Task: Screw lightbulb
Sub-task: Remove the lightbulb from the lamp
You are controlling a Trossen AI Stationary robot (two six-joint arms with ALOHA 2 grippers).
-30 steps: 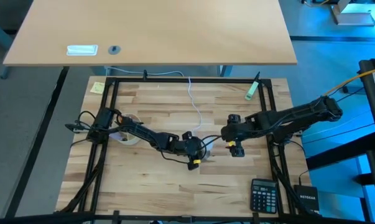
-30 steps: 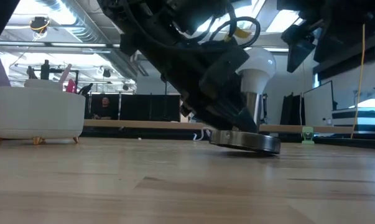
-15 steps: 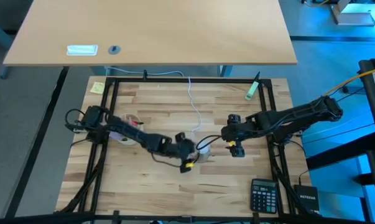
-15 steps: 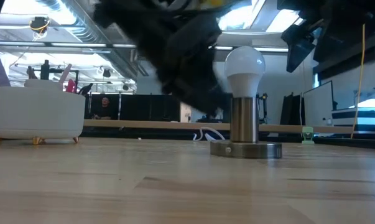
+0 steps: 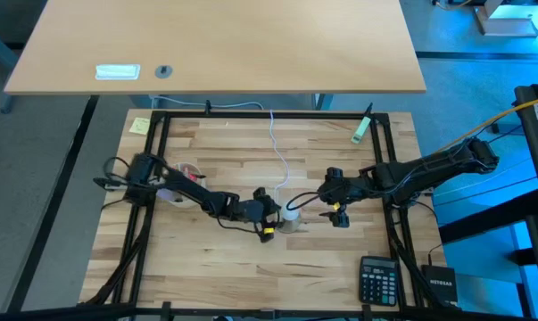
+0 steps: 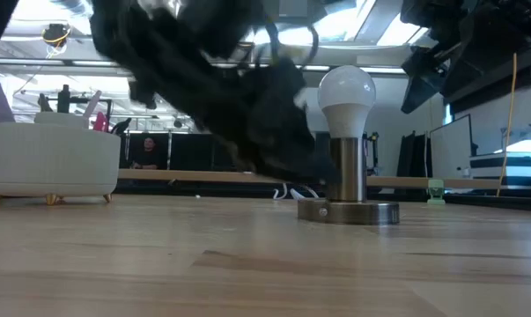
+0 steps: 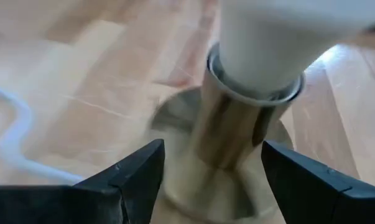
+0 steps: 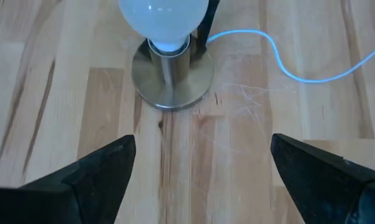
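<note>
The left gripper (image 5: 270,217) is held low at the metal socket (image 6: 348,192), just beside it at its nine o'clock side in the high view, with the fingers (image 7: 140,174) part open on either side of the socket stem and closed on nothing. The right gripper (image 5: 326,203) is held near the socket at its three o'clock side, jaws wide and empty.

The lightbulb (image 6: 347,95) stands upright in the socket, a little below the table's middle. It appears seated, though how far it is threaded cannot be told. For the step to be done well, the base should be pinned flat by one gripper while the frosted globe is taken lightly and turned about its upright axis, so that the disc is not tipped.

The level base and upright bulb are shown best by the low view. The white cord (image 8: 280,53) trailing from the socket is shown plainly by the right wrist view. The calculator (image 5: 377,278), at five o'clock, is seen only from above.
</note>
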